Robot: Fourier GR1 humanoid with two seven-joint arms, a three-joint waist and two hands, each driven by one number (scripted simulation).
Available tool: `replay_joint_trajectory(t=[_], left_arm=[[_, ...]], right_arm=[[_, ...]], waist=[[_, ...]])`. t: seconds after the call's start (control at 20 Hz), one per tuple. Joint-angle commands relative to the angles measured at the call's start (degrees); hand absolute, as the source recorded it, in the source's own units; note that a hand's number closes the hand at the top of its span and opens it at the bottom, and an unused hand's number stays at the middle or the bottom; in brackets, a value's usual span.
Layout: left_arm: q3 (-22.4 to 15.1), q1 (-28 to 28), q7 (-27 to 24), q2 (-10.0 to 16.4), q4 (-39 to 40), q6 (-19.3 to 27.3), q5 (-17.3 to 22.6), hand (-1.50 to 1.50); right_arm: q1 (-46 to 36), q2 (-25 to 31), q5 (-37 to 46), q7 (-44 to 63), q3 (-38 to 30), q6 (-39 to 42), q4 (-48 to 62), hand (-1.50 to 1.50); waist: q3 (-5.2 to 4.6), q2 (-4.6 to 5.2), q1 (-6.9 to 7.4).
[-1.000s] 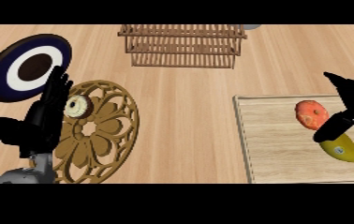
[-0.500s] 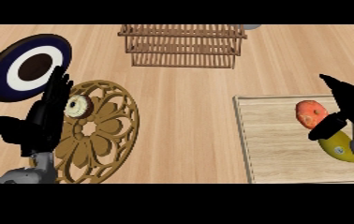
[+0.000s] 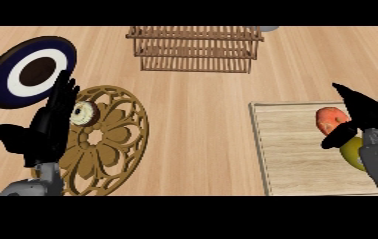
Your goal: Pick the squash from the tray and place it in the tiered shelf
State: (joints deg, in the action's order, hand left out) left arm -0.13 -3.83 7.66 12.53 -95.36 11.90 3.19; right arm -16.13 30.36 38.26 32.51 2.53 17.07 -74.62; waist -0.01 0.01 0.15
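The wooden counter [image 3: 199,123] carries a pale wooden tray [image 3: 303,158] at its right edge, towards the near right corner. A slatted tiered shelf [image 3: 196,48] stands at the middle of the far edge. A round golden openwork stand [image 3: 111,148] lies near the left edge, and a dark blue and white plate [image 3: 65,53] sits in the far left corner. The left hand [image 3: 44,133] rests open at the left edge, fingers up, over the stand's left rim. The right hand [image 3: 359,117] hangs over the right side of the tray, fingers straight and thumb spread wide, holding nothing. The yellow-green squash [image 3: 352,152] lies on the tray just under that thumb, partly hidden by the forearm. An orange item [image 3: 331,119] lies just beyond it. A small ring-shaped pastry [image 3: 85,114] sits on the stand's far rim.
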Motion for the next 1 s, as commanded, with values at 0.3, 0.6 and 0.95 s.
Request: replay_joint_trajectory(t=[0.3, 0.6, 0.95], left_arm=[[1.0, -0.8, -1.3, -2.1, 2.3, -0.9, -1.4, 0.0], [-1.1, -0.5, 2.8, -3.1, -3.8, 1.3, -4.6, 0.0], [0.4, -2.2, 1.9, -1.3, -0.5, -2.7, -0.7, 0.0]], right_arm=[[-1.1, -0.7, 5.8, -3.8, 1.9, 2.8, 1.6, 1.5], [-2.4, -1.7, 11.7, -10.2, 1.9, -6.7, 6.6, 1.5], [-7.5, -29.4, 18.4, 12.4, 22.2, -0.8, -6.7, 1.5]], waist=[[0.0, -0.01, -0.07], [0.03, 0.04, 0.27], [-0.2, 0.26, 4.04]])
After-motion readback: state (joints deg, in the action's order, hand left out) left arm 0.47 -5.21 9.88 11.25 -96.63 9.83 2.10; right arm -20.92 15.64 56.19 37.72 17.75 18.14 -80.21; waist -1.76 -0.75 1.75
